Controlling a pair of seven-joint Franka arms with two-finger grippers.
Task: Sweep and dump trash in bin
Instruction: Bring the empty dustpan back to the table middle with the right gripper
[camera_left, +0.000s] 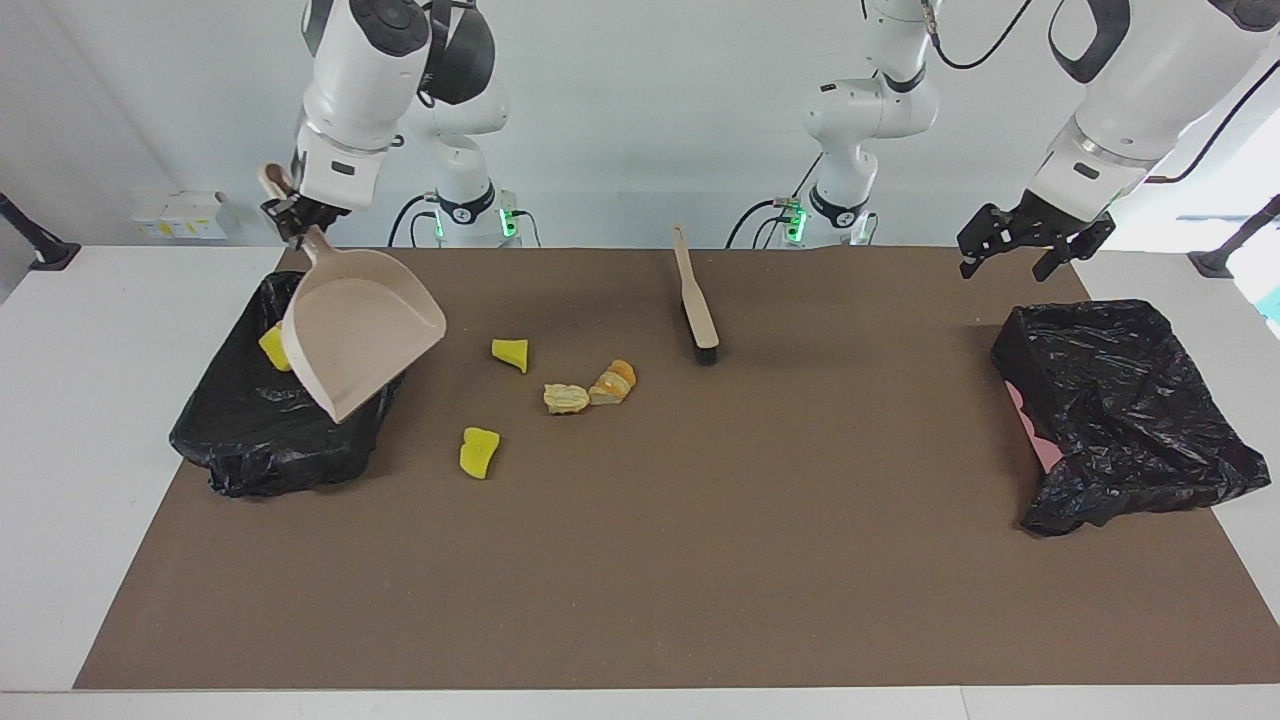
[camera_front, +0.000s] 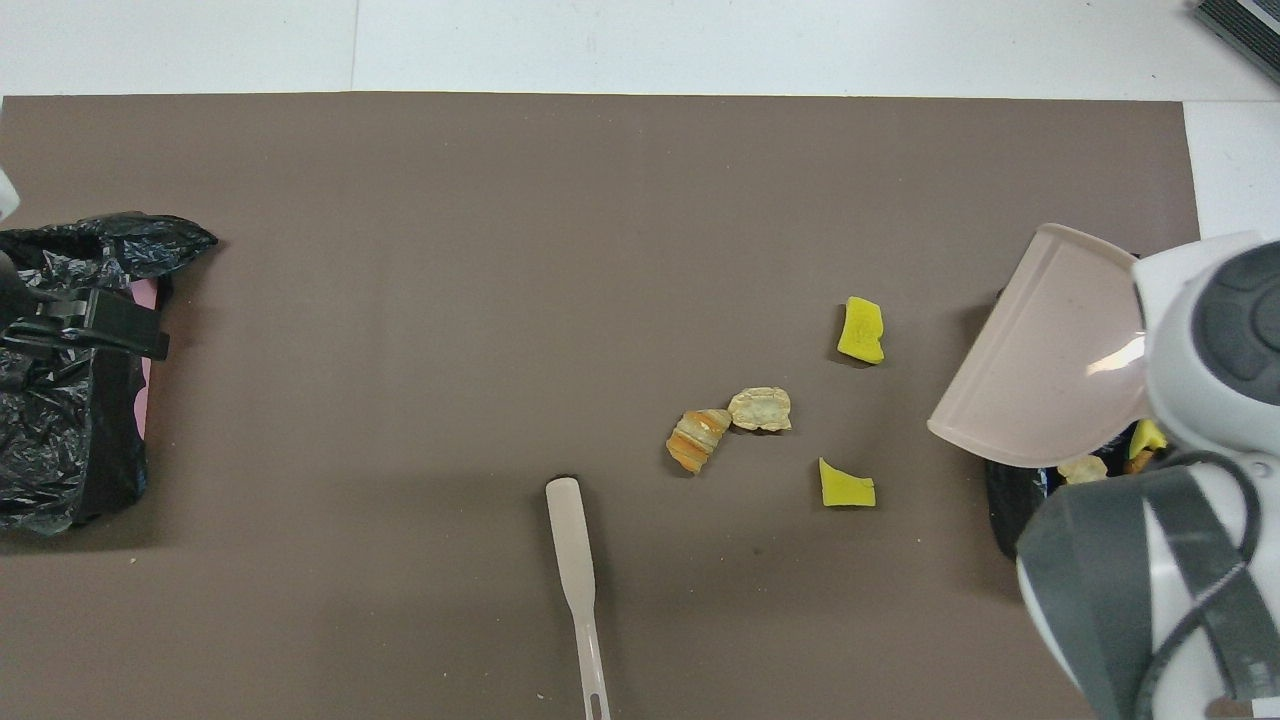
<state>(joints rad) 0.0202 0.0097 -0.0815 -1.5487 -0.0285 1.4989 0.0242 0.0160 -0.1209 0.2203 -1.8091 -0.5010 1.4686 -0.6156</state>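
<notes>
My right gripper (camera_left: 291, 211) is shut on the handle of the beige dustpan (camera_left: 360, 331), which hangs tilted and empty over the black-bagged bin (camera_left: 250, 440) at the right arm's end. One yellow piece (camera_left: 272, 347) shows in that bin; in the overhead view the dustpan (camera_front: 1050, 350) and arm hide most of the bin (camera_front: 1005, 500). On the mat lie two yellow trash chunks (camera_left: 511, 353) (camera_left: 478, 451) and two bread-like lumps (camera_left: 566, 398) (camera_left: 615, 381). The brush (camera_left: 697, 305) lies nearer to the robots. My left gripper (camera_left: 1015, 250) waits open and empty.
A second black-bagged bin (camera_left: 1120, 400) with a pink wall showing sits at the left arm's end, under the left gripper (camera_front: 130, 330). The brown mat (camera_left: 700, 560) covers most of the white table.
</notes>
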